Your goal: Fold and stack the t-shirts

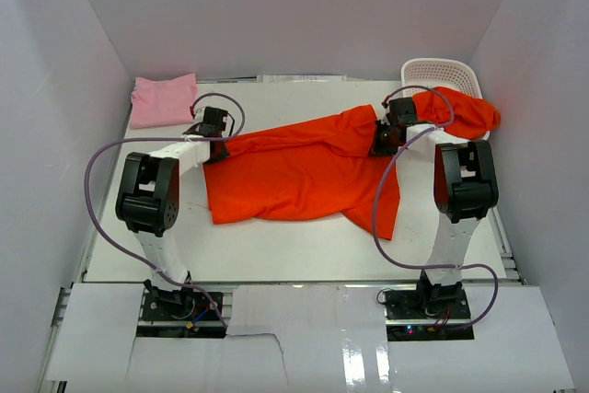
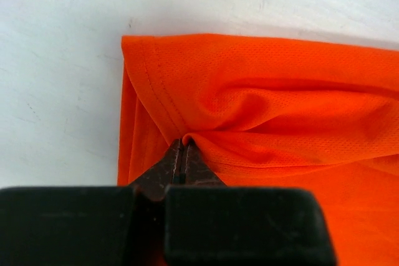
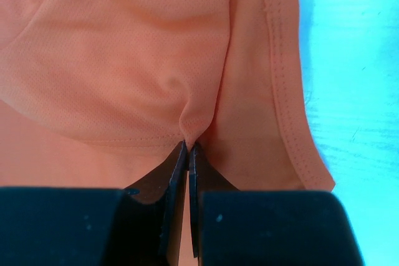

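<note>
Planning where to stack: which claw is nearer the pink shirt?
Left. The left claw is just right of the pink shirt, pinching the orange shirt; the right claw is far across the table, beside the white basket.

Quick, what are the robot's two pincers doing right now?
Left pincer: closed, pinching the orange t-shirt.
Right pincer: closed, pinching the orange t-shirt too.

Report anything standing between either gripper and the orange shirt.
Nothing visible does. The left gripper and the right gripper are each shut on a pinch of the orange shirt.
</note>
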Controlling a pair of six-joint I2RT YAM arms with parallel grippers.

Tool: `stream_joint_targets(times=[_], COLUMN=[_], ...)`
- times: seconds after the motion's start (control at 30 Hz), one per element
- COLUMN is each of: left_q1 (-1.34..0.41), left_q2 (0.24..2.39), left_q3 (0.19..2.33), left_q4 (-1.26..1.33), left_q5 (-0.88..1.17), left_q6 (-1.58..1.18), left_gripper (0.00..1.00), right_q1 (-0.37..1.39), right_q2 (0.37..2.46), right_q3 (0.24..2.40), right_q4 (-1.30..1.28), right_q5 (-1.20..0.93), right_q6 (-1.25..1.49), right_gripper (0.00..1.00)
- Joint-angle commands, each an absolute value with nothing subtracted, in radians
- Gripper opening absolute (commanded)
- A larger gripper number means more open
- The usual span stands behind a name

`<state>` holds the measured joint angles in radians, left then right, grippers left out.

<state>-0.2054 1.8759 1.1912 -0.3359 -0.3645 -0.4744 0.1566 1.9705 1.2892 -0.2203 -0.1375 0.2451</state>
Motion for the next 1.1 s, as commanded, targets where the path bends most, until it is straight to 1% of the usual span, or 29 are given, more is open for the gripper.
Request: stream_joint_targets(times=[0.0, 0.17, 0.4, 0.6, 0.73, 0.9, 1.07], left_q1=[-0.201, -0.201, -0.201, -0.201, -0.201, -0.201, -0.201], left_q2=[1.864, 1.908, 1.959, 1.993, 1.973, 1.931, 1.904], left_q3=[1.258, 1.313, 1.327, 1.338, 1.331, 1.341, 1.393], left_q4=[-0.347, -0.351, -0.347, -0.344, -0.342, -0.344, -0.362], left_q5=[-0.41, -0.419, -0.407, -0.394, -0.393, -0.399, -0.396], left_q6=[-0.462, -0.437, -0.443, -0.443, -0.446, -0.428, -0.413], left_gripper=[0.0, 0.0, 0.0, 0.0, 0.0, 0.0, 0.0], right_q1=[0.156, 0.156, 0.17, 0.178, 0.178, 0.178, 0.178], right_q2=[1.956, 1.908, 1.807, 1.735, 1.729, 1.712, 1.709], right_q3=[1.336, 1.286, 1.06, 0.948, 0.962, 1.035, 1.12], right_q4=[-0.278, -0.287, -0.212, -0.17, -0.181, -0.222, -0.265], right_q5=[-0.163, -0.173, -0.189, -0.175, -0.166, -0.158, -0.152], right_q6=[0.219, 0.229, 0.252, 0.264, 0.258, 0.253, 0.242], right_gripper=[0.08, 0.08, 0.08, 0.08, 0.08, 0.08, 0.08])
